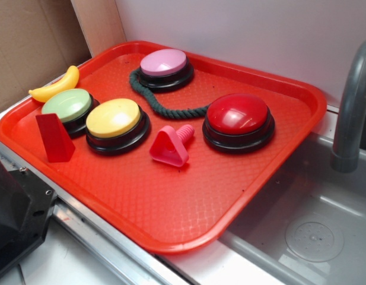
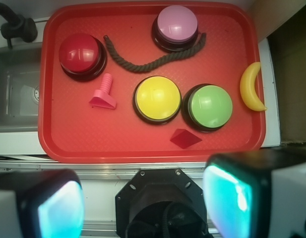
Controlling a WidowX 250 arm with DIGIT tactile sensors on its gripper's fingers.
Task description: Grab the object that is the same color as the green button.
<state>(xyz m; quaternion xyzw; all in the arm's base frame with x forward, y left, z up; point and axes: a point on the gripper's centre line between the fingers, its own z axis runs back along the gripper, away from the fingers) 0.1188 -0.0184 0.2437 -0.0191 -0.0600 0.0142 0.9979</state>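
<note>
A dark green twisted rope (image 1: 161,104) (image 2: 143,63) lies limp on the red tray (image 1: 171,202) (image 2: 93,144), curling round the pink button (image 1: 164,63) (image 2: 176,25) and ending beside the red button (image 1: 238,116) (image 2: 80,52). The pale green button (image 1: 67,107) (image 2: 210,106) stands next to the yellow button (image 1: 114,119) (image 2: 157,97). In the wrist view my gripper (image 2: 143,206) hangs high above the robot base, short of the tray's near edge, open, with nothing between its fingers (image 2: 227,196). The gripper does not show in the exterior view.
On the tray also lie a yellow banana (image 1: 55,86) (image 2: 252,87), a red wedge block (image 1: 53,138) (image 2: 185,138) and a pink bolt-like toy (image 1: 171,146) (image 2: 104,95). A grey sink (image 1: 307,231) with a faucet (image 1: 352,107) adjoins the tray. The black robot base (image 2: 160,203) sits below the gripper.
</note>
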